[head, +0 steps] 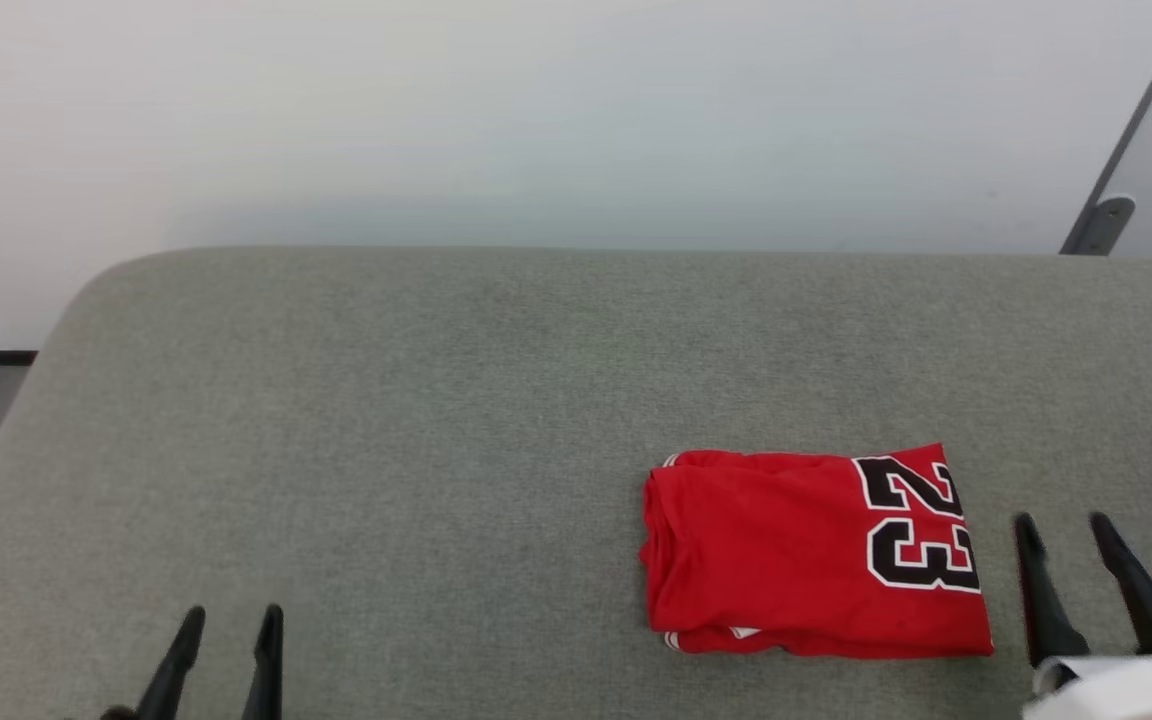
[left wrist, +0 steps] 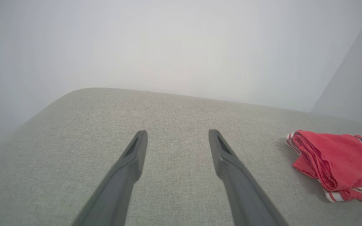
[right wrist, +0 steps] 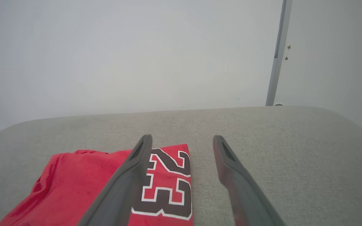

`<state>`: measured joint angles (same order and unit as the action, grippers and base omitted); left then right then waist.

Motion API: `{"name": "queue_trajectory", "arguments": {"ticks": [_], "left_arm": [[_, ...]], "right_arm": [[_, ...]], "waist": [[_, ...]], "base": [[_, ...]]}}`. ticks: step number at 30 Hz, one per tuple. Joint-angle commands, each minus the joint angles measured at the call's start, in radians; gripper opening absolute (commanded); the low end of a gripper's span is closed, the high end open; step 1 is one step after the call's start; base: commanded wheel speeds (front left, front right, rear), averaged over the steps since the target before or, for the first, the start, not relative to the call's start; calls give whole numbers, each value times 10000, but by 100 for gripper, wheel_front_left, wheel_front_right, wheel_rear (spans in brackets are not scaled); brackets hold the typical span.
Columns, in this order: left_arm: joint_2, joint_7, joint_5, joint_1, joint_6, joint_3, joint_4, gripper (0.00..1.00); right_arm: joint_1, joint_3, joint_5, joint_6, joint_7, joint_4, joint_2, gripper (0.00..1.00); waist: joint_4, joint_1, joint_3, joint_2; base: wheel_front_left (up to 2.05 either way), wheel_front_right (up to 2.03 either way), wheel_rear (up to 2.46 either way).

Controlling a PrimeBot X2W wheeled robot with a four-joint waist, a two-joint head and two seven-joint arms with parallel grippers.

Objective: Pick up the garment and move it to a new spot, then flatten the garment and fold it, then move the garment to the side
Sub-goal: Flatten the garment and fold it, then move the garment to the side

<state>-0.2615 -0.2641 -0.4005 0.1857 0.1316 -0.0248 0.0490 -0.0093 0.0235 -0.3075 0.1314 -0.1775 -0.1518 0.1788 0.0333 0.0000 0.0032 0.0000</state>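
The garment [head: 816, 555] lies folded, so the left gripper [head: 235, 612] and right gripper [head: 1063, 522] (both spread, empty) likely next draw back from it.

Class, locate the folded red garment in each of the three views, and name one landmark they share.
Head view: garment at lower right, beside the right claw.
Left wrist view: at the right edge.
Right wrist view: lower left, partly behind one finger.
Shared landmark: the grey cushion, its rounded far edge.
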Motion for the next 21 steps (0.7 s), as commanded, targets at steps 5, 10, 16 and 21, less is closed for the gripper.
{"name": "queue_trajectory", "arguments": {"ticks": [5,10,16,21], "left_arm": [[190,8,162,688,-23,-171,-558,100],[249,8,180,919,-24,-289,-843,100],[180,8,175,746,-23,-265,-877,100],[169,8,131,662,-23,-208,-883,100]], "right_arm": [[1126,584,-115,-17,220,1061,-121,100],[1604,818,-66,-17,542,1825,-296,100],[1614,761,14,-17,756,2104,-488,100],[1585,724,61,-17,808,2188,-583,100]], "waist": [[182,0,-75,0],[171,0,-27,0],[164,0,7,0],[187,0,72,0]], "base": [[0,0,0],[0,0,0],[0,0,0],[0,0,0]]}}
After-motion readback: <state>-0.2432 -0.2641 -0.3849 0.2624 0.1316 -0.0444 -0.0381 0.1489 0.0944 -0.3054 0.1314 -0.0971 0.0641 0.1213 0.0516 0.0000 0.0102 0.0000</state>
